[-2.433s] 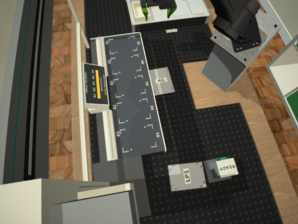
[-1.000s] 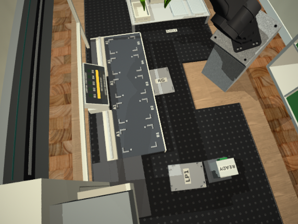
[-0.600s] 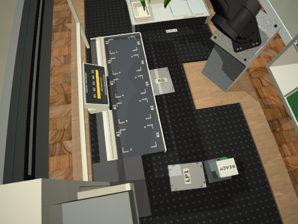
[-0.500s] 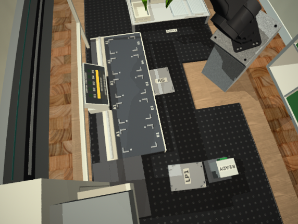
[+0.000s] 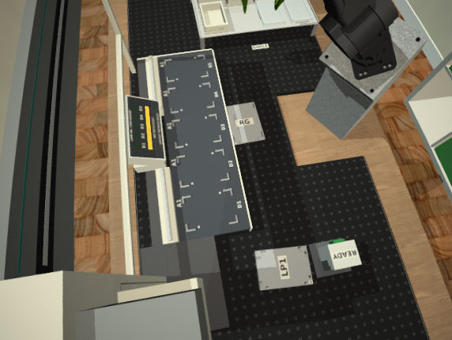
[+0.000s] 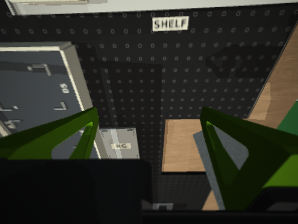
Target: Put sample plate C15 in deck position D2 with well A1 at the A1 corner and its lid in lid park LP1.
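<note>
The grey deck [image 5: 201,146] with bracketed positions D1 to D5 lies left of centre, and all its positions are empty. D2 [image 5: 201,154] is the second position from the near end. The white shelf [image 5: 254,16] at the top holds a cream open container [image 5: 214,15] and pale lidded plates [image 5: 282,9]; no ID labels are readable. Two green fingertips [image 5: 261,4] show over the shelf. In the wrist view my gripper [image 6: 149,112] is open and empty, high above the black mat, with the SHELF label [image 6: 170,23] ahead. Lid park LP1 [image 5: 283,266] is empty.
The regrip nest RG [image 5: 245,122] sits right of the deck and also shows in the wrist view [image 6: 120,144]. The READY key [image 5: 341,255] stands beside LP1. The arm's grey pedestal [image 5: 355,75] is at the upper right. A small panel with a yellow bar [image 5: 145,128] stands left of the deck.
</note>
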Robot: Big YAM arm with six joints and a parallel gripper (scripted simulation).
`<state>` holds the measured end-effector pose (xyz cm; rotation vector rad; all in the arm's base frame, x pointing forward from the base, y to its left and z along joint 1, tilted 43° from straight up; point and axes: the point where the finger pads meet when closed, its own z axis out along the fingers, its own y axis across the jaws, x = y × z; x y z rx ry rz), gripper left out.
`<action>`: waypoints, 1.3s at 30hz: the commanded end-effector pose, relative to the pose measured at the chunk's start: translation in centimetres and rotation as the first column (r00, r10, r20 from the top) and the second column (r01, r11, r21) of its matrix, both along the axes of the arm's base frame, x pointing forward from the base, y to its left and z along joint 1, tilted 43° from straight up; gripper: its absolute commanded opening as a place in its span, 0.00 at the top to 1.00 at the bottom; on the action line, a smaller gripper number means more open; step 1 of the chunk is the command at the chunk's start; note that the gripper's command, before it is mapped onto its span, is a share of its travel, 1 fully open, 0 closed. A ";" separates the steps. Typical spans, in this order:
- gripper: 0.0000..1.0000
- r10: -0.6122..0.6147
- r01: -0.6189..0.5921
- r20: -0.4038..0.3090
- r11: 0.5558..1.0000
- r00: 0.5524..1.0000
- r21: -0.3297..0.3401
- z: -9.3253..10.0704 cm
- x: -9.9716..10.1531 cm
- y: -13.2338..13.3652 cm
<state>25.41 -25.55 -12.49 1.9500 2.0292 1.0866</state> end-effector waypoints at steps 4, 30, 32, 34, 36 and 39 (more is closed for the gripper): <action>0.00 0.001 -0.001 0.018 0.999 1.000 -0.033 -1.3 -2.4 -0.5; 0.00 0.013 -0.011 0.032 0.997 0.999 -0.074 -4.4 -7.5 -1.1; 0.00 0.013 -0.010 0.032 0.997 0.999 -0.074 -4.4 -7.5 -1.1; 0.00 0.013 -0.010 0.032 0.997 0.999 -0.074 -4.4 -7.5 -1.1; 0.00 0.012 -0.010 0.032 0.997 0.999 -0.075 -4.4 -7.5 -1.1; 0.00 0.012 -0.010 0.032 0.997 0.999 -0.075 -4.4 -7.5 -1.1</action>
